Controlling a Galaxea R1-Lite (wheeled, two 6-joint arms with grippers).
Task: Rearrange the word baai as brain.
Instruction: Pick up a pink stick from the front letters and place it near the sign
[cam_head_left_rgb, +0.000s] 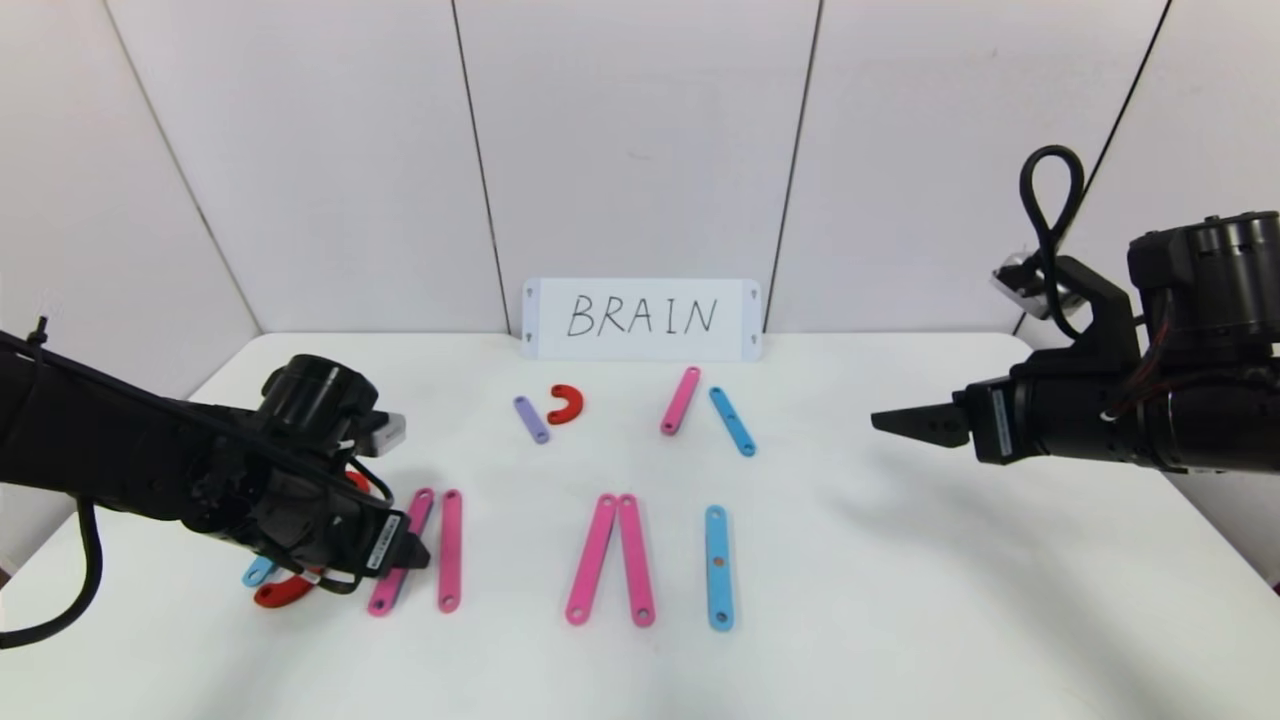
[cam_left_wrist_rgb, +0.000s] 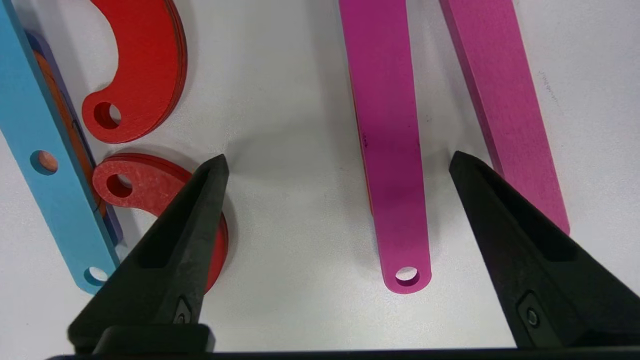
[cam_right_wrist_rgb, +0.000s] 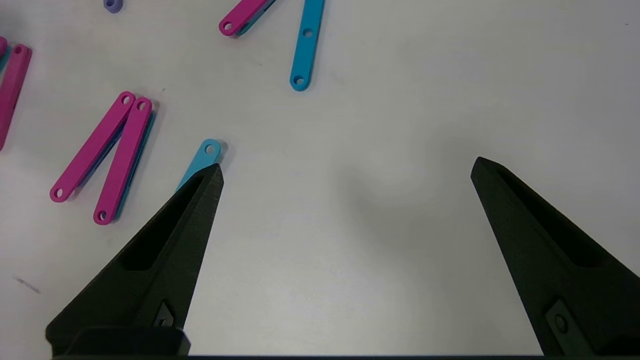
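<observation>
1. Head view: L gripper sits low over the first A's left pink strip, with the B's blue strip and red arc just beside it. R gripper hangs well apart, to the right. Spare pcs lie near the card. Risk: the arm hides the B, so a nudge there goes unseen.
2. L wrist view: jaws apart, empty, straddling the pink strip. One fingertip overlaps a red arc. Risk: closing drags the arc, wrecks the B. The second pink strip is near the other finger; may get clipped.
3. R wrist view: jaws apart, empty, over bare table. Blue I near one finger. Risk: descent shifts the I.
</observation>
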